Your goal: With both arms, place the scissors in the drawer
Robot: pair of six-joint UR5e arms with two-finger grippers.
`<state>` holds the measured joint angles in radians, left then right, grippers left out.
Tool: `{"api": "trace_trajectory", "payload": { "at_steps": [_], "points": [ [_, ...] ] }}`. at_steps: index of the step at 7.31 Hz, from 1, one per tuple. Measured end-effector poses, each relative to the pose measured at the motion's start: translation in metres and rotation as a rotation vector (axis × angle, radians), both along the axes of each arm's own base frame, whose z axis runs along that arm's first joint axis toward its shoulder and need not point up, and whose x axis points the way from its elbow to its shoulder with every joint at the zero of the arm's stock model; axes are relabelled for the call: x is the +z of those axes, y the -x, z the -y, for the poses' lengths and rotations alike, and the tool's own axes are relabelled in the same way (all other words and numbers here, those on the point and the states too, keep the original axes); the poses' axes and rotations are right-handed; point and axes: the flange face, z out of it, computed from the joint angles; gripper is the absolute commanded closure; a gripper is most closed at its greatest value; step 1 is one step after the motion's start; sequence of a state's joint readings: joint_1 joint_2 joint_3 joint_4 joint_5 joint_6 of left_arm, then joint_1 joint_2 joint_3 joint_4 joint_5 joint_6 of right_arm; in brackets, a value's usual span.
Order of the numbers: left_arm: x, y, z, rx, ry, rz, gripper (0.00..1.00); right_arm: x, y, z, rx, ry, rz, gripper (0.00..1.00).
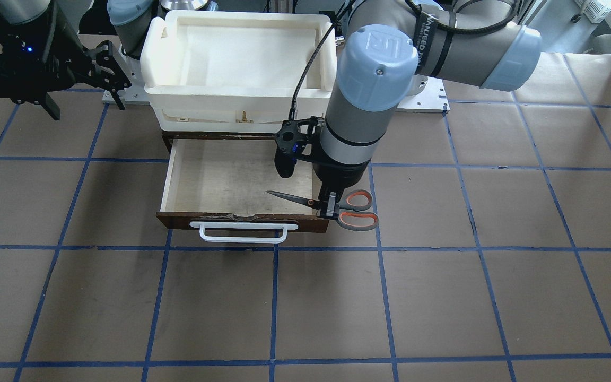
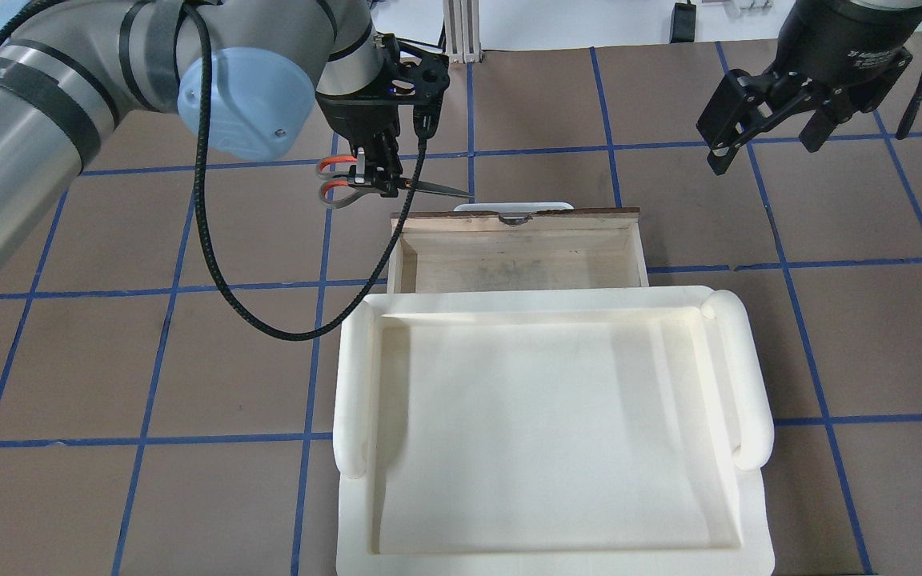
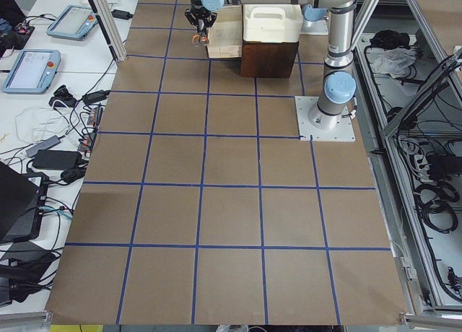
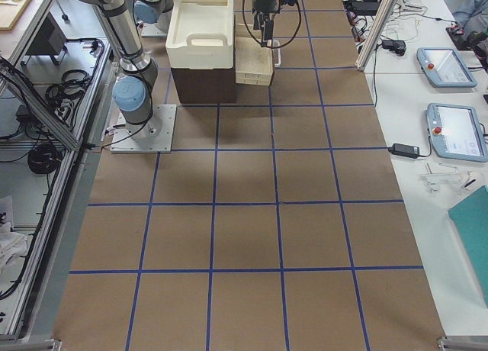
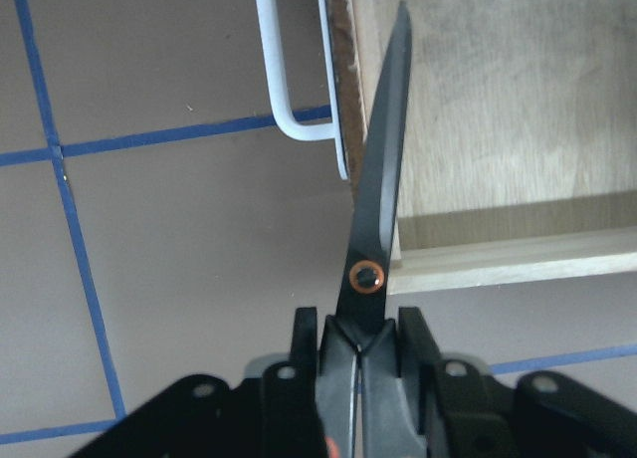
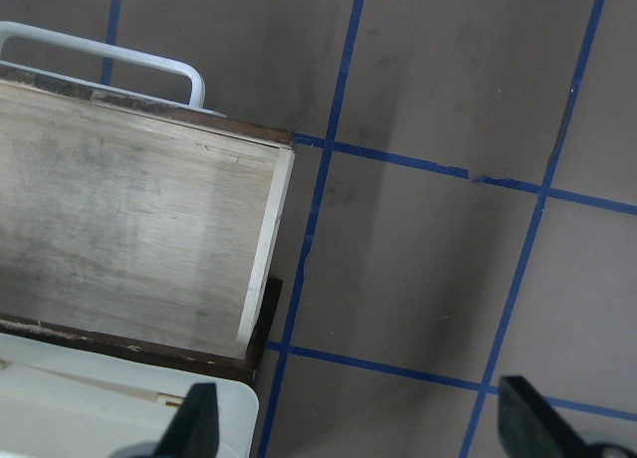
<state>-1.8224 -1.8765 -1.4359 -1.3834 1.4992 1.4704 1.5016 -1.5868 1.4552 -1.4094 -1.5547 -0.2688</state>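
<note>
- The small pair of scissors (image 5: pixel 380 209), with slim grey blades and orange-lined grey finger loops, hangs in the air over one front corner of the wide, shallow, dark-fronted wooden drawer (image 1: pixel 168 180).
- The blades reach in over the drawer's pale floor, close behind its front board. The pivot and loops lie outside its side wall.
- The left gripper (image 1: pixel 328 208) has its black fingers pinched on the scissors just behind the pivot.
- The right gripper (image 2: pixel 761 144) hovers well apart from the drawer, beyond its opposite side. Its fingers are spread and hold nothing.
- Risk: let go here, the scissors would probably land across the drawer's side wall. With the heavier loops outside, they could tip out onto the brown paper-covered table (image 1: pixel 443 297).
- Risk: lowered straight down, the loops or the fingers could strike the drawer's wall or front board, twisting the scissors in a narrow grip.
- Risk: any bump might push the open drawer back under the white plastic tray (image 2: pixel 353 384) above it.
- Count: one pair of scissors, one drawer with one white bar handle (image 1: pixel 242 232), one tray, two arms, two grippers.
</note>
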Motion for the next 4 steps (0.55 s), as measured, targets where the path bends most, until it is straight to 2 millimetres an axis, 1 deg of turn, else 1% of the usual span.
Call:
{"api": "trace_trajectory", "payload": {
  "at_steps": [1, 2, 4],
  "points": [
    [-0.002, 0.016, -0.009, -0.014, -0.009, -0.013, 1.0, 0.0, -0.003, -0.001, -0.035, 0.0, 0.01, 0.0],
    [-0.009, 0.028, -0.019, -0.03, -0.027, -0.022, 1.0, 0.001, -0.006, -0.002, -0.065, -0.001, 0.014, 0.0],
    [-0.028, 0.044, -0.035, -0.064, -0.066, -0.019, 1.0, 0.001, -0.012, -0.003, -0.093, -0.002, 0.014, 0.0]
  ]
}}
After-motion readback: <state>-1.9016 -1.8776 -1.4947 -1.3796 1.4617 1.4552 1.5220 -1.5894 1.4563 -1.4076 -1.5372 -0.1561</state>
